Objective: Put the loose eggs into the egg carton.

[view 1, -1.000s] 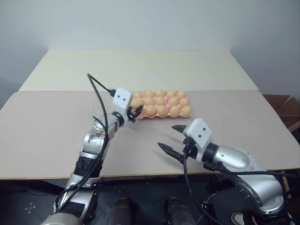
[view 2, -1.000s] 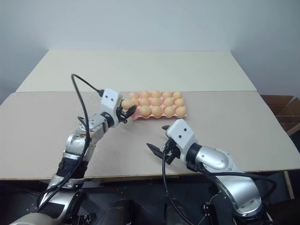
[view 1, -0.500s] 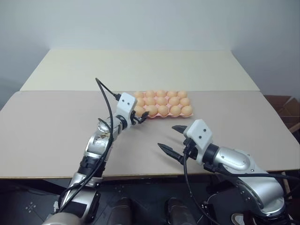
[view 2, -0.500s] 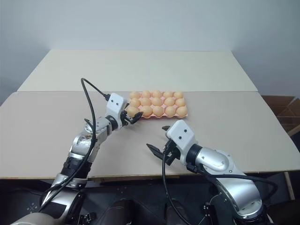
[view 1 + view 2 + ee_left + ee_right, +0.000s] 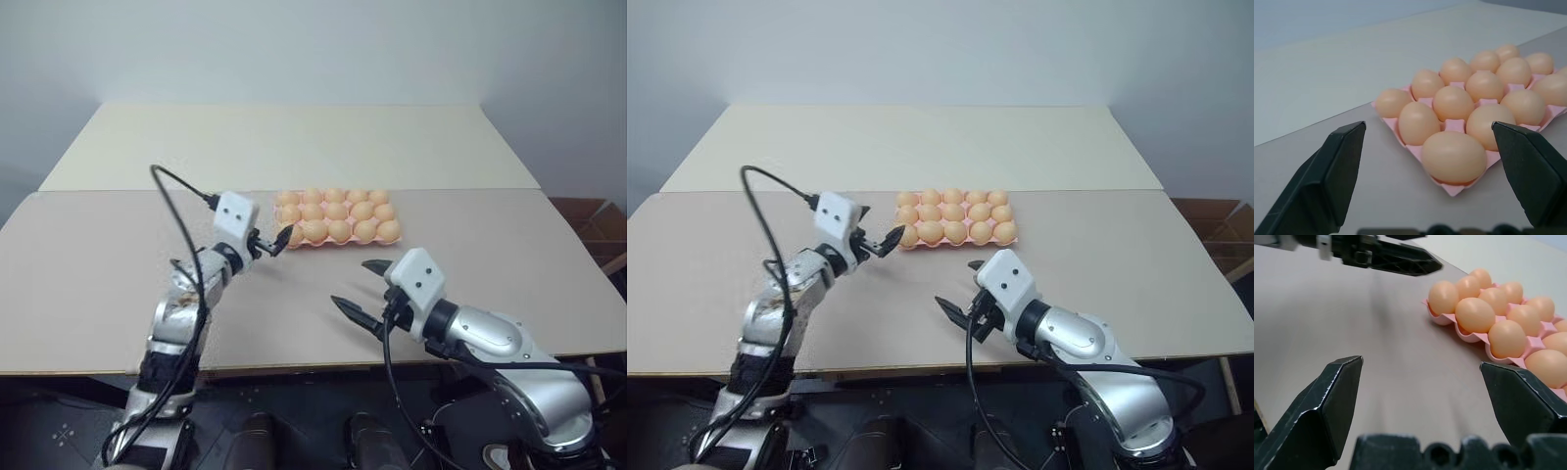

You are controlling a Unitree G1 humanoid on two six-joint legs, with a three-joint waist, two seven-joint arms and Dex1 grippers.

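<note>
The carton (image 5: 338,238) sits mid-table (image 5: 88,255), eggs (image 5: 336,216) filling its pockets. The left gripper (image 5: 272,242) hangs wide open and empty just beside its near-left corner; the right gripper (image 5: 364,291) gapes empty nearer the table's front edge.

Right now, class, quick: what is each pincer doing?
Left pincer: open, holding nothing, beside the carton.
Right pincer: open, holding nothing, over the table.

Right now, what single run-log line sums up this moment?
left gripper: open, empty, beside carton corner | right gripper: open, empty, above table | pink moulded egg carton: pockets filled with tan eggs
</note>
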